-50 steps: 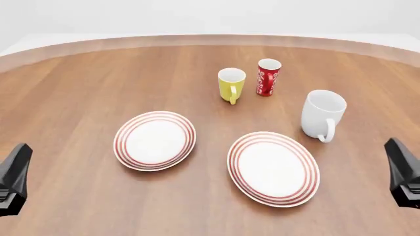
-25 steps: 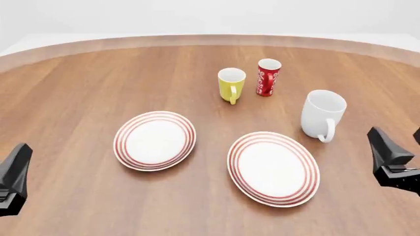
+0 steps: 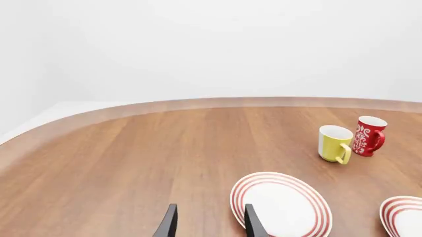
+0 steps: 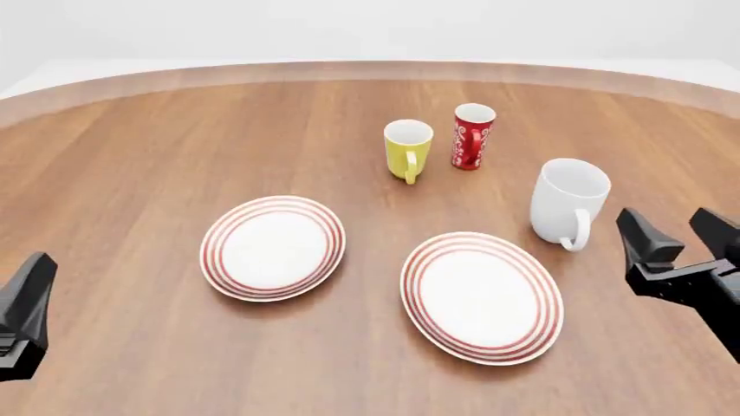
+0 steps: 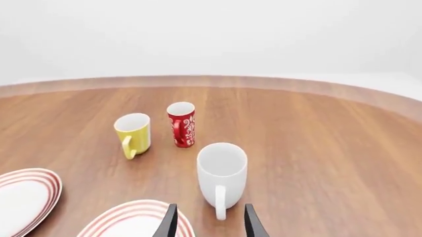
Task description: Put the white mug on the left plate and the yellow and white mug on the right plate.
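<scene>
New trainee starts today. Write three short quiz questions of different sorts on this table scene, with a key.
1. True or false: the large plain white mug already stands on a red-ringed white plate.
2. Multiple choice: the slim red cup with white swirls stands beside A) the small yellow mug with white inside; B) the smaller red-ringed plate; C) the left pincer.
3. Fill in: the right pincer, fingers apart, is nearest the ____ mug.

Key: 1 false, it stands on the wooden table beside the wider red-ringed plate; 2 A; 3 white.
</scene>
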You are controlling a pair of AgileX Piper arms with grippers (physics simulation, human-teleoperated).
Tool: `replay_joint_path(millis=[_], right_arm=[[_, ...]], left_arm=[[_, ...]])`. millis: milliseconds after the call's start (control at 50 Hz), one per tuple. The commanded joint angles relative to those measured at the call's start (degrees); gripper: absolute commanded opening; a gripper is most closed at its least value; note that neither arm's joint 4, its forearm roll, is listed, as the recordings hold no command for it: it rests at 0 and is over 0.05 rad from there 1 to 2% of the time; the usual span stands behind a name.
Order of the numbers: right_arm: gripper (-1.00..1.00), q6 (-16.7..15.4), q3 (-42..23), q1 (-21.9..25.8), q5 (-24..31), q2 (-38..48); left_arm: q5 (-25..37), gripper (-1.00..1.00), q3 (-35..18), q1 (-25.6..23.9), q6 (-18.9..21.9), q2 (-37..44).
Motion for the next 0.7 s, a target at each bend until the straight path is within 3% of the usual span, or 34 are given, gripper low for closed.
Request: replay_joint_path(millis=[20,700], right_arm=[[1.0,-0.1,-1.3,0.1,-7.3,9.9],[1.0,0.0,-5.3,-1.0,-17.8,27.0]], left_arm=[[0.0,1.0,0.0,0.0,0.0,0.0],[0.0,1.0,0.0,0.0,0.0,0.0]])
